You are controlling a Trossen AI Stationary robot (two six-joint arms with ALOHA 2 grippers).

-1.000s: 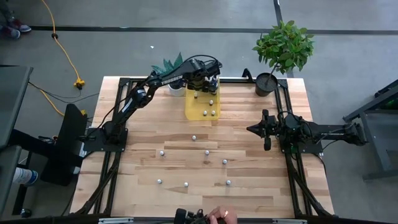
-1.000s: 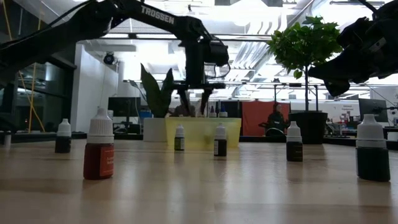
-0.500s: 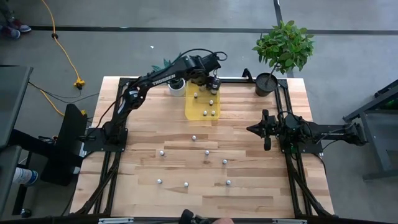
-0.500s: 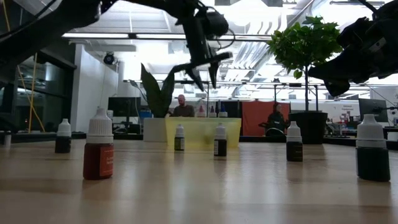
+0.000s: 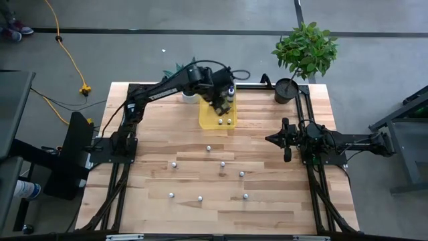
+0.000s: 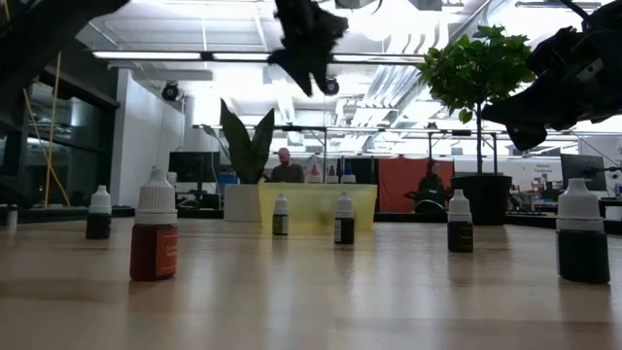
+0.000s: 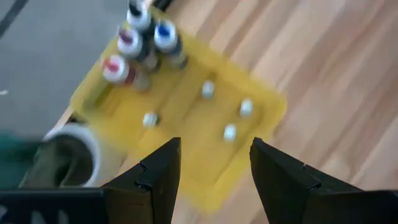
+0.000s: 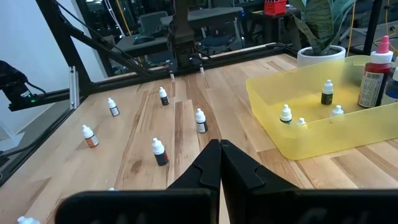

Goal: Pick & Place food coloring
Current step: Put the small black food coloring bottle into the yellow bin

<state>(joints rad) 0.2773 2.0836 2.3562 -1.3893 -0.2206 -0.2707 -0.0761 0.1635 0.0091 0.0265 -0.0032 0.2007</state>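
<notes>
Several small white-capped food coloring bottles stand upright on the wood table (image 5: 154, 134), among them one (image 5: 208, 148) near the middle and a brown-red one (image 6: 155, 238) close to the low camera. More bottles stand inside the yellow tray (image 5: 208, 115): small ones (image 7: 208, 89) and several larger ones (image 7: 141, 40) at its far end. My left gripper (image 7: 214, 180) hovers open high above the tray, holding nothing; the low view shows it near the picture's top (image 6: 303, 58). My right gripper (image 5: 284, 139) waits shut near the right edge, its shut fingers (image 8: 219, 149) pointing across the table.
A white pot (image 5: 190, 95) with a spiky plant sits left of the tray's far end, and a dark pot (image 5: 287, 90) with a leafy plant stands at the far right corner. Black frame rails run along the table's sides. People show in the room beyond.
My left gripper has risen from down in the tray's far end to high above the tray, tipping as it went and drifting slightly toward the near edge. Its fingers stayed open. The bottles on the table have not moved.
</notes>
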